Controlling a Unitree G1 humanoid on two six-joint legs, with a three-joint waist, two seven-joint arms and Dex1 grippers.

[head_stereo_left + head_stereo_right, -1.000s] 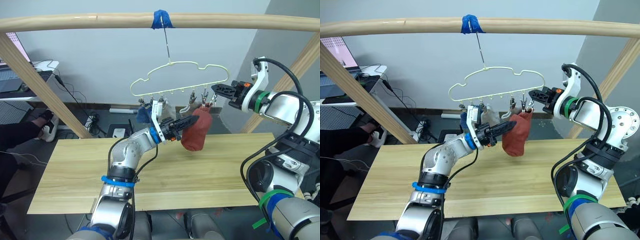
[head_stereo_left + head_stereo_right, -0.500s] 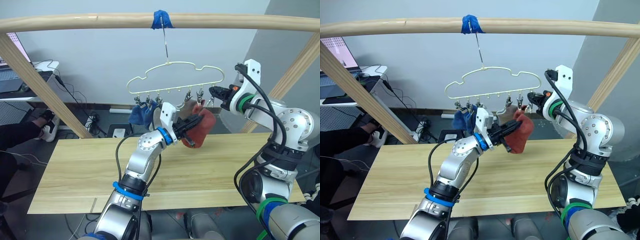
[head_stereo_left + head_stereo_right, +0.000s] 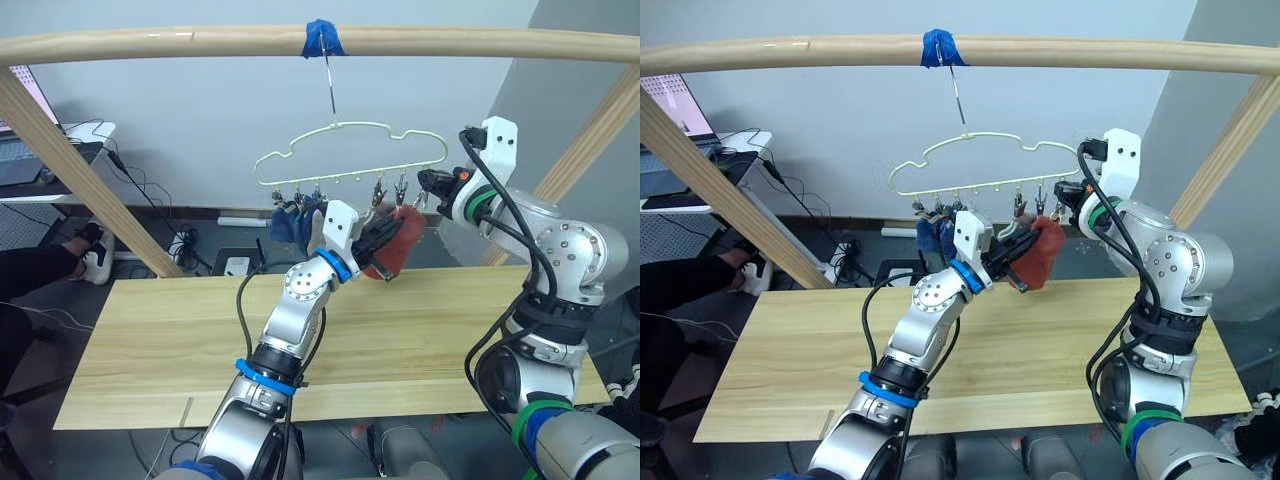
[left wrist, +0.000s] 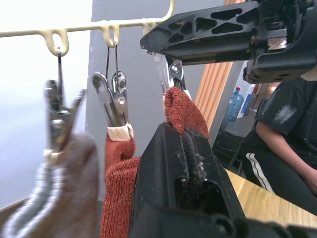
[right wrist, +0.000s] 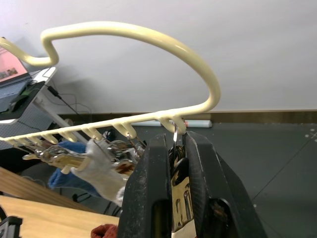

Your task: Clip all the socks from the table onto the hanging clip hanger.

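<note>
The left gripper (image 4: 190, 148) pinches a rust-red sock (image 3: 392, 243), soft ribbed knit, lifting its cuff into the end clip (image 4: 171, 74) just above. The right gripper (image 5: 176, 148) squeezes that silver clip under the pale yellow-green clip hanger (image 3: 345, 128), above the surface (image 3: 150, 340).

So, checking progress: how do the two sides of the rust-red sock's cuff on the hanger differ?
One side of the rust-red sock's cuff hangs from its own clip; the other side is gripped by the left gripper and pushed up at the end clip, which the right gripper squeezes. Both belong to the same sock.
</note>
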